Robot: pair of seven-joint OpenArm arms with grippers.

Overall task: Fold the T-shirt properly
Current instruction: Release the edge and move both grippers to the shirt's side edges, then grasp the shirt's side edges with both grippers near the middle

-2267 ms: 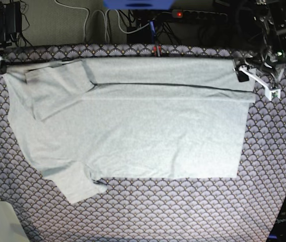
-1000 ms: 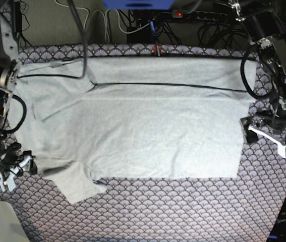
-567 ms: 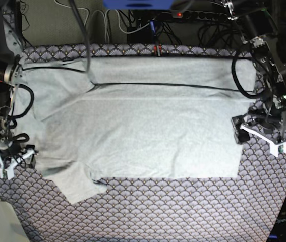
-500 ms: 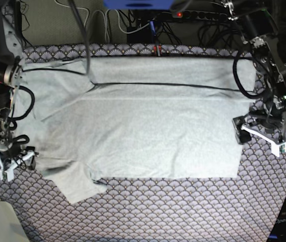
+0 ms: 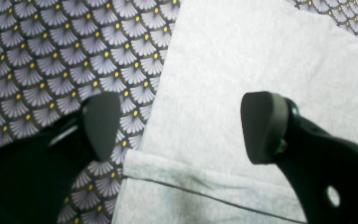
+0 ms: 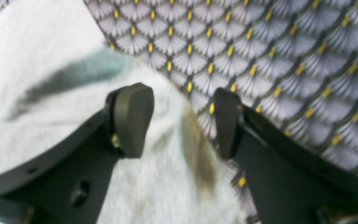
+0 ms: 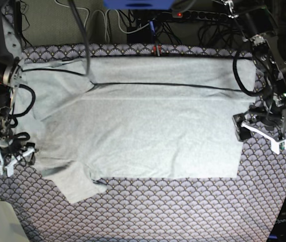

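T-shirt (image 7: 143, 121): light grey, spread flat across the middle of the tablecloth (image 7: 183, 212), its top band folded over along the far edge; a dark seam line runs across it below that fold.
Sleeve: one short sleeve sticks out toward the near left corner of the tablecloth.
Hem side: the straight edge lies toward the tablecloth's right edge.
Left gripper (image 7: 262, 135): jaws spread wide, nothing between them; it sits at the shirt's right edge, one finger (image 5: 101, 124) over the patterned cloth, the other over grey fabric (image 5: 244, 62).
Right gripper (image 7: 12, 157): jaws spread apart, empty; it sits at the shirt's left edge by the sleeve, one finger (image 6: 132, 118) over grey fabric (image 6: 42, 124), the other over the tablecloth (image 6: 291, 46).
Tablecloth: dark with a pale scallop pattern and yellow dots.
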